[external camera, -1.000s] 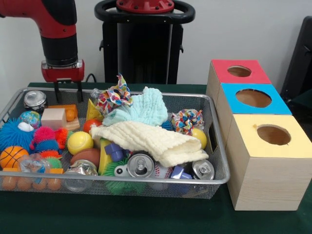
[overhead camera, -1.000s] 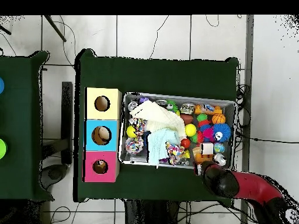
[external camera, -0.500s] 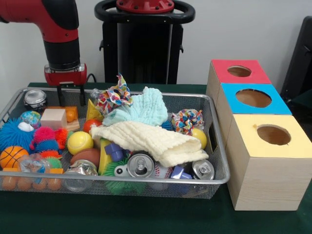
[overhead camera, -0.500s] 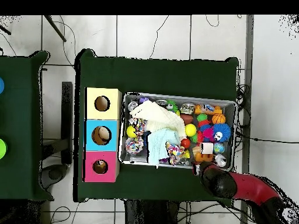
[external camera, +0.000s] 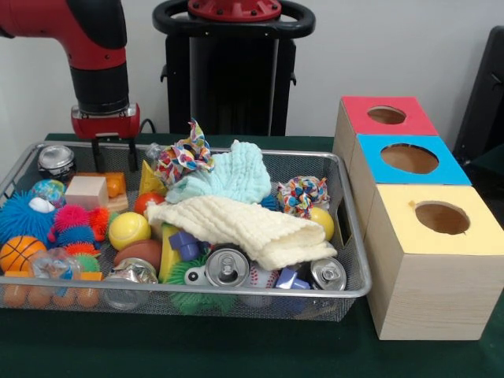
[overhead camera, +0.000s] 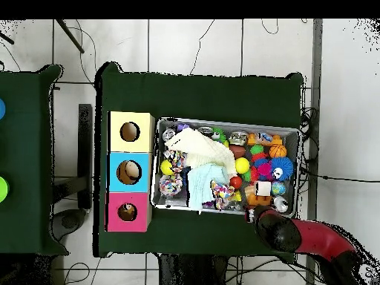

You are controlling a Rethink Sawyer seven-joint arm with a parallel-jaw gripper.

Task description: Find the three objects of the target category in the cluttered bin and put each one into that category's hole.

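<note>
- The dark green surface (external camera: 236,358) spreads under everything in front of me.
- A second green surface (overhead camera: 26,159) stands apart at the overhead view's left edge.
- Black cables (overhead camera: 200,37) trail over the pale tiled floor (overhead camera: 341,111).
- A black frame (external camera: 233,75) rises against a white wall (external camera: 378,47).

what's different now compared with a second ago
The end effector shifted a little toward the middle of the bin, along its far edge, then stopped; it looks the same as half a second ago. It hangs open and empty above the orange block. Nothing was grabbed or released, and the bin's contents and the three boxes stayed put.
</note>
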